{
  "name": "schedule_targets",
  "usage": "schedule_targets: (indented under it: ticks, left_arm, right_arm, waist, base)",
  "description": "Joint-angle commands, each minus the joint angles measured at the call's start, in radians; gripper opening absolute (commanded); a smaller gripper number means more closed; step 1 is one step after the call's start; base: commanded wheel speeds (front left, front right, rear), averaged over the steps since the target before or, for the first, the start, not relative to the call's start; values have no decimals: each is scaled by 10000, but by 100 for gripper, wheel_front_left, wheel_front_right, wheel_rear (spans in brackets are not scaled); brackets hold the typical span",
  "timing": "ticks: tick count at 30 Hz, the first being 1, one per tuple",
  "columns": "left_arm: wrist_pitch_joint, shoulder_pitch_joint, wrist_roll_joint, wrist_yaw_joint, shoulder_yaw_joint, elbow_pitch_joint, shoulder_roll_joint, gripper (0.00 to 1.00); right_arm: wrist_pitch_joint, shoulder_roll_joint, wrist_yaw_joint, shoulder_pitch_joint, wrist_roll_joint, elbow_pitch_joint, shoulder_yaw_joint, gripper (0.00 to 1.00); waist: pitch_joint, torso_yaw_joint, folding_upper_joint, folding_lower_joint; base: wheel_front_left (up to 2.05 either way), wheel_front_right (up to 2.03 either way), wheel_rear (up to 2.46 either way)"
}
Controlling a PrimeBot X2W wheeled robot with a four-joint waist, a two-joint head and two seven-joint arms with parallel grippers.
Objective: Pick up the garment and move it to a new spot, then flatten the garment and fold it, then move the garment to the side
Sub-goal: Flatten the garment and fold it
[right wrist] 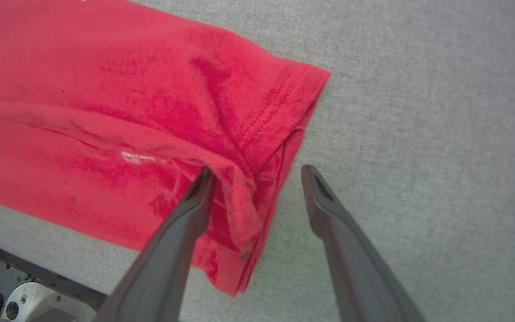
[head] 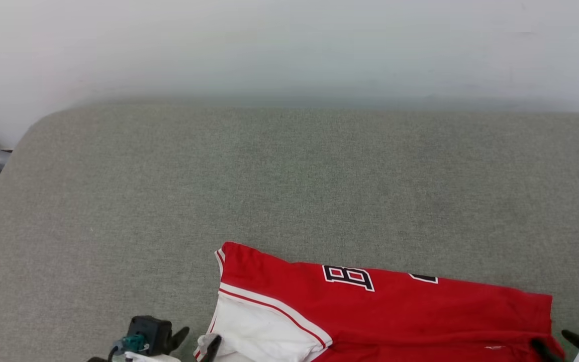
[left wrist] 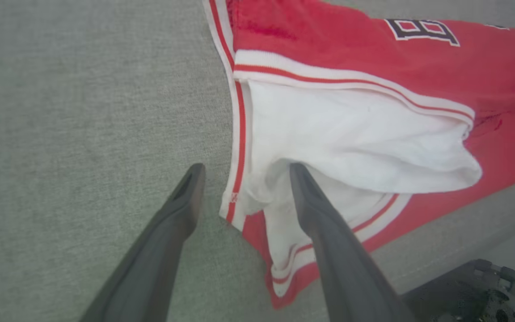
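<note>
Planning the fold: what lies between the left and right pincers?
The red jersey T-shirt with a white sleeve spans that stretch, lying on the grey fabric surface, per the head view.

Soft knit garment (head: 395,311), coarse matt woven grey surface (head: 289,191)

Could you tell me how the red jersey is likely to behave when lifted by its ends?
The garment will probably sag limply: its hem bunches in soft creases by the right gripper. It looks thin, so likely light. Its loose white sleeve may droop or unfold when raised.
</note>
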Motion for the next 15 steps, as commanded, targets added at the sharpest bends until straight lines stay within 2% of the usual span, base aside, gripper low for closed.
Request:
schedule_targets:
  ticks: [1,8,15]
  left_arm:
    - [-139,-50,60,56,90,-53,-46,100]
    - [-1415,-248,290,653,776,-505,-147,100]
    - [-2608,-535,982,1125,1193,-789,-436,100]
  right_arm:
    - [67,-101,-16,-104,75,-119,-77,100]
    - [1243,83,-14,-172,640,-1376,-1027,100]
    - [2606,1106,-14,-144,-5,-1972,-2376,100]
  waist:
    - [-103,-11,-1,0]
    - [-288,12,-1,0]
    - [-142,181,-1,0]
  base:
    - [0,0,0]
    - [0,0,0]
    - [0,0,0]
